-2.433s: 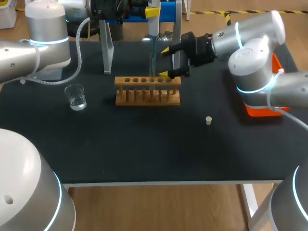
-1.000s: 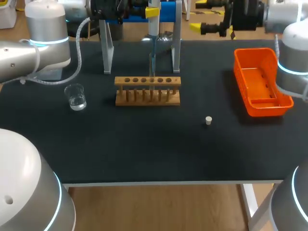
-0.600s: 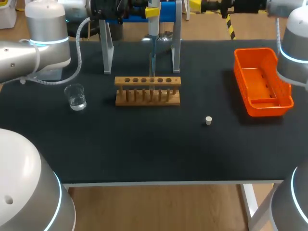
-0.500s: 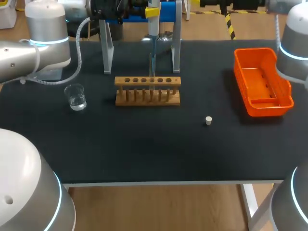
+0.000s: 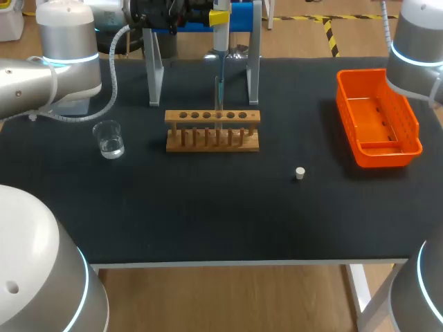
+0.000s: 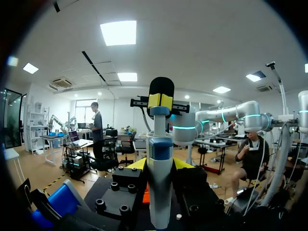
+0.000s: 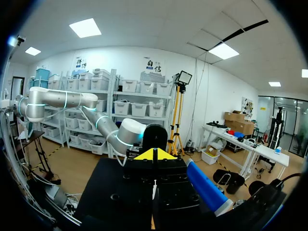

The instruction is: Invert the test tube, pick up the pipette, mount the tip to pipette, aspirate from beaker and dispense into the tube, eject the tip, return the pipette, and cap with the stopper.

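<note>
Pipette [image 6: 160,159] bolt upright, long axis vertical, and the left gripper [image 6: 160,164] has it squarely between its fingers, a yellow tip pressed to each side of the barrel; I read that as a firm hold. From above it hangs in the left gripper at the table's far edge, its lower end pointing straight down toward the wooden rack [image 5: 212,130] just in front. The right gripper [image 7: 154,155] is pinched narrow on nothing, and the right arm [image 5: 415,41] sits at the far right corner by the orange tray [image 5: 379,153], well apart. So the left is the near arm, and the lift should run straight up that vertical axis. Beaker [image 5: 109,138] left of the rack, stopper [image 5: 300,173] loose toward the right.
</note>
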